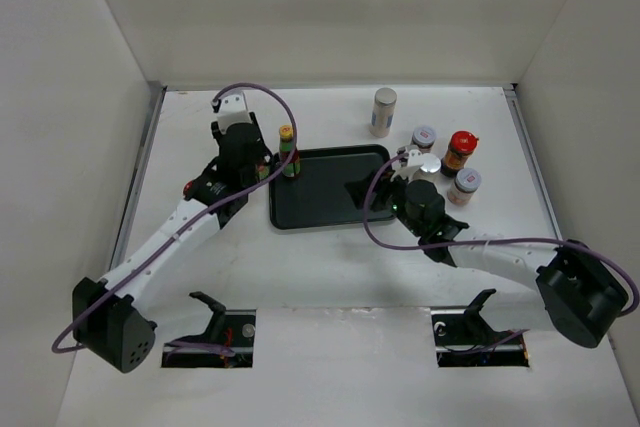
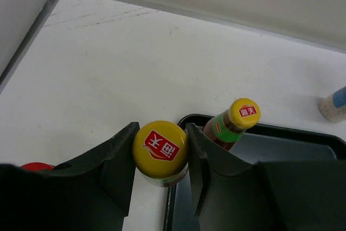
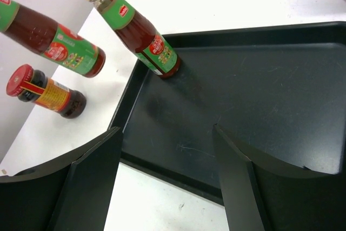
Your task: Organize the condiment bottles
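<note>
Left gripper [image 2: 160, 152] apparently clamps 1 sauce bottle [image 2: 160, 145] (yellow cap); right gripper [image 3: 167, 136] gapes over tray [image 3: 281, 90].

Matte black tray [image 1: 325, 205] on a white table [image 1: 330, 277], left sauce bottle [image 2: 160, 148] dark red-brown, yellow cap with red-and-white logo, right sauce bottle [image 2: 232, 125] alike, green neck band, green-and-red labels, amber jar [image 3: 46, 93] red-lidded with orange label, far shaker jar [image 1: 383, 111] white, grey lid, blue band, purple cables [image 1: 250, 86]
</note>
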Tool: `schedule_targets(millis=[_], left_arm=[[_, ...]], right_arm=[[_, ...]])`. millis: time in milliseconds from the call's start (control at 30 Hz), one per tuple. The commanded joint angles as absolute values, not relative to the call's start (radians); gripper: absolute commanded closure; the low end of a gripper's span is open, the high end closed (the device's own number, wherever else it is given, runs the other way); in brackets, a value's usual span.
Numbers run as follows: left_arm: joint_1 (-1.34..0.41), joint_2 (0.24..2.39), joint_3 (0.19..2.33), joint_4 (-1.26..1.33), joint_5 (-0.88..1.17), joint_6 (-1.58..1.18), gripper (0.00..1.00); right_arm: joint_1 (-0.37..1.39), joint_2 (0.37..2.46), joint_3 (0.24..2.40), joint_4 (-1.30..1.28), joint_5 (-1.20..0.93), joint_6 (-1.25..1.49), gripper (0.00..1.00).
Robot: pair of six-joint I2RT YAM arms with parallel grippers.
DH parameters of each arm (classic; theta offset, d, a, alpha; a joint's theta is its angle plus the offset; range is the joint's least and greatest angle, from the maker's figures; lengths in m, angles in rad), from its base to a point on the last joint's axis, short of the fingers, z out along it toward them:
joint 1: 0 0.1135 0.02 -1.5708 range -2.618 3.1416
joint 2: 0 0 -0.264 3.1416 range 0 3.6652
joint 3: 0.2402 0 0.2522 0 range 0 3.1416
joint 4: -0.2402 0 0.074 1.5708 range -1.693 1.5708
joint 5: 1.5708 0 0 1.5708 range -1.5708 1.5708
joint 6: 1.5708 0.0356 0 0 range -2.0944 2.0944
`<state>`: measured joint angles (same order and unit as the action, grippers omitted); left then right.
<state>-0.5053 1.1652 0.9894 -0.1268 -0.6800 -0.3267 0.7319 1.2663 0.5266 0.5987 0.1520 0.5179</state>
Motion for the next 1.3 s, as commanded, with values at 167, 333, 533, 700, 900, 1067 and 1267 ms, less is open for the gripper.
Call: schedule_targets(millis=[167,333,533,700,900,1067,1267], left_arm=[[-0.7,1.135,1.072,-0.12,-0.718,-0.327,0.86],[-0.772,1.215,1.086,-0.04,-0.713,-0.333,0.86],[-0.797,1.366,1.163,0.072,-0.672,-0.325,0.86],[-0.783,1.498,1.215,0.184,-0.641,-0.307,0.86],[-0.774,1.632,1.276,0.294,-0.634,-0.259,0.86],[-0.745,1.696,1.311,0.322,-0.634,-0.239,0.86],[-0.702,1.717,1.31,0.328,-0.638,-0.232,0.86]], right_arm=[[0.705,1.216,0.519,0.655,0.167,0.537,0.27],[0.693,1.192,0.508,0.647,0.19,0.548,0.27],[0.627,1.167,0.482,0.629,0.224,0.597,0.27],[0.59,1.163,0.468,0.634,0.21,0.629,0.27],[0.593,1.169,0.463,0.65,0.206,0.629,0.27],[0.594,1.181,0.474,0.652,0.201,0.615,0.27],[0.597,1.183,0.476,0.652,0.196,0.614,0.27]])
